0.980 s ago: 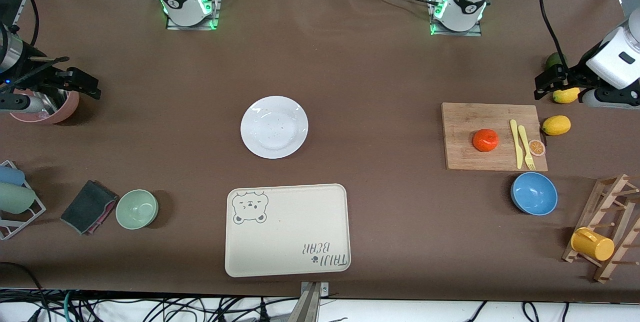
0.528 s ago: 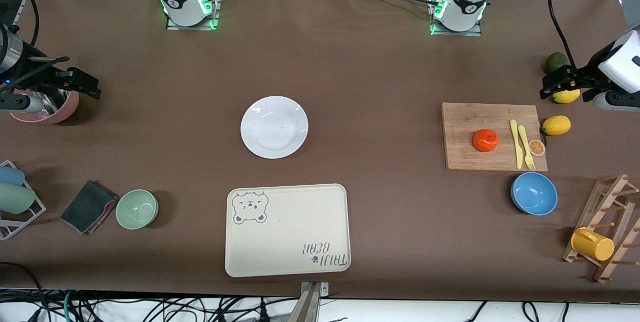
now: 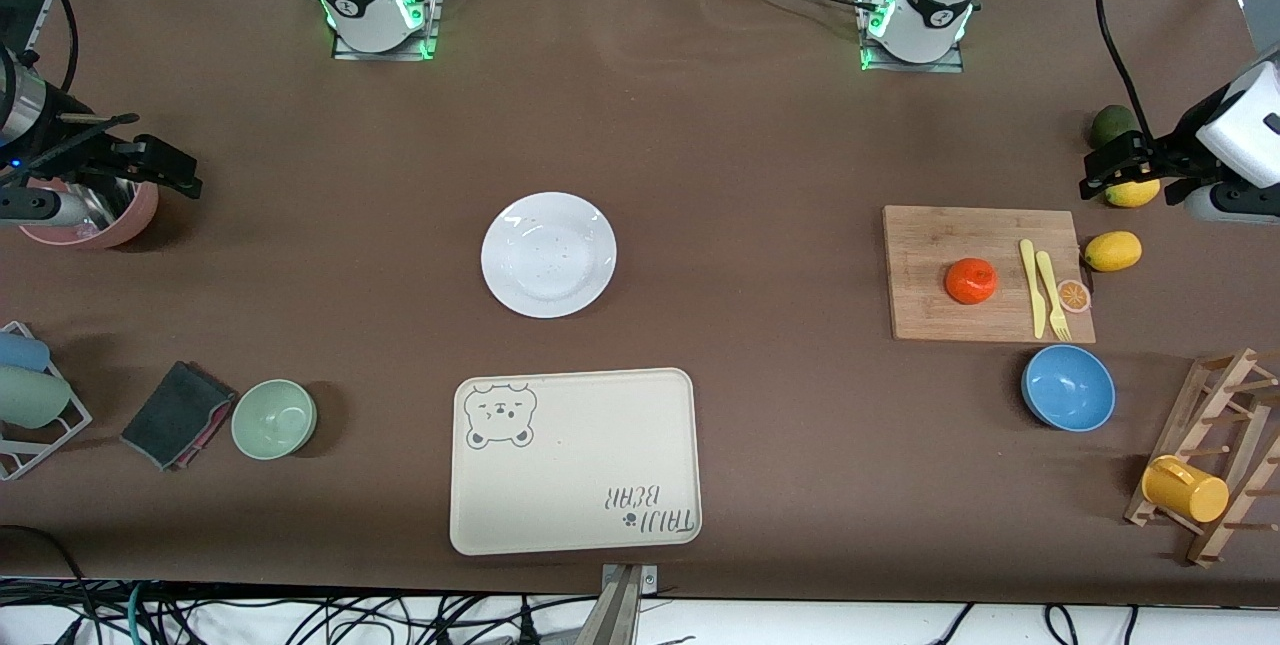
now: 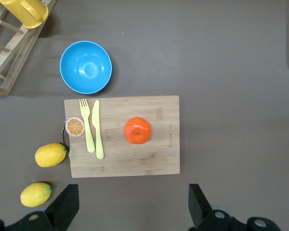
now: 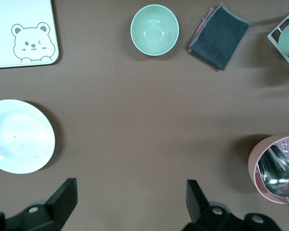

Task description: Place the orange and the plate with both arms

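Currently the orange sits on the wooden cutting board toward the left arm's end of the desk, with a yellow knife and fork lying side by side on the board beside it and a flat orange slice at the board's edge. One lemon lies just off the board toward the end edge; a second lemon and a dark green fruit lie farther from the front camera. A blue bowl stands nearer the camera than the board, and a yellow mug hangs on a wooden rack at the near corner.

Plate lies mid-desk, bare; the bear-print tray lies at the near edge, apart from it.

Left gripper hangs over the second lemon at the end edge, fingers spread wide, empty. Right gripper hangs over a pink cup holding a metal spoon, fingers likewise apart, empty.

Toward the right arm's end: pale green bowl, folded dark cloth, wire rack with cups.

Desk surface is brown; cables hang below its near edge.
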